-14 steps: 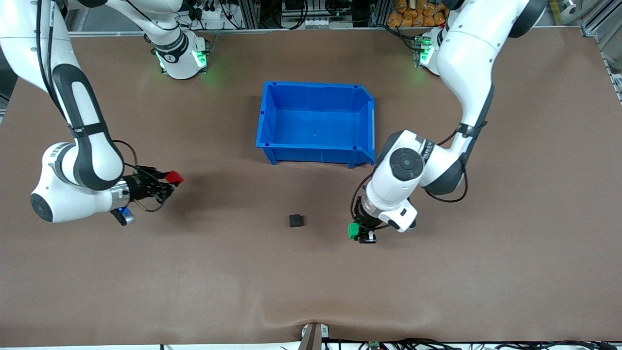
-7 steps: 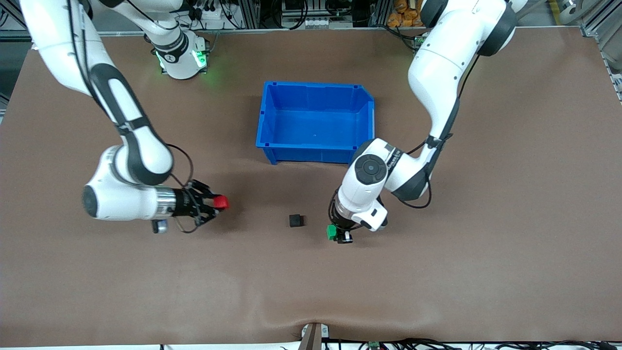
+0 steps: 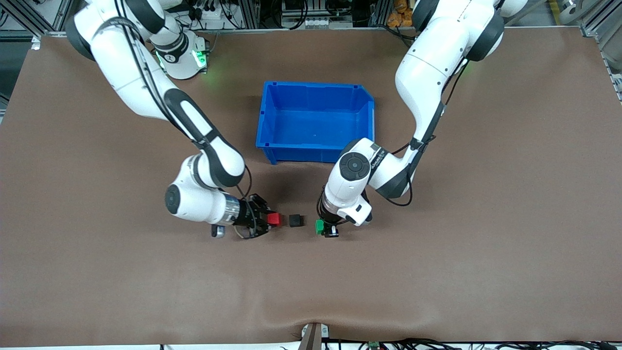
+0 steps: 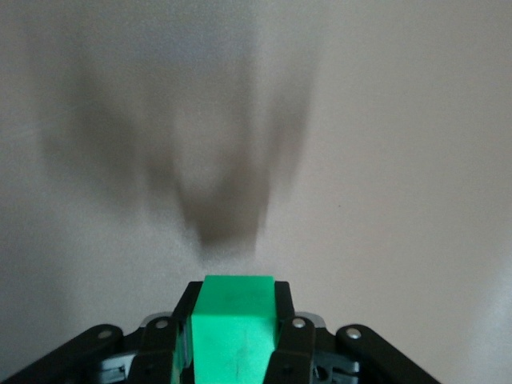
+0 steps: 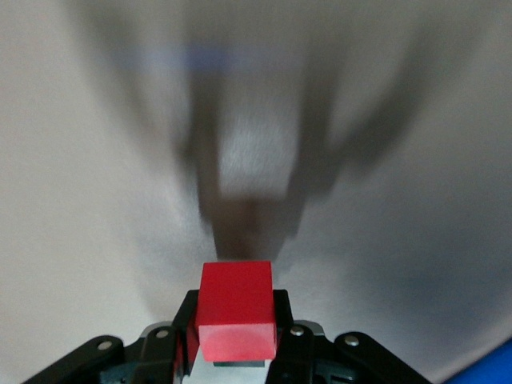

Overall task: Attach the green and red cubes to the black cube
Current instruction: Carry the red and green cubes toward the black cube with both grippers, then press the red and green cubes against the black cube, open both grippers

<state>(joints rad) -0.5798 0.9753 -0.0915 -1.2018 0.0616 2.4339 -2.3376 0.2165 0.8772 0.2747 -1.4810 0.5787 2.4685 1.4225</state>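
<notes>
End effector work: right end effector [image 3: 270, 219] clamps the red cube [image 3: 273, 219], left end effector [image 3: 324, 228] the green cube [image 3: 319, 226] (both low above the desk [image 3: 437, 272]), so press them squarely against the black cube [image 3: 295, 220].

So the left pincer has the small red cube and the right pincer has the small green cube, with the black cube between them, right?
Swapped. The left pincer holds the small green cube; the right pincer holds the small red cube. The small matte black cube does lie between them. The front view shows it.
</notes>
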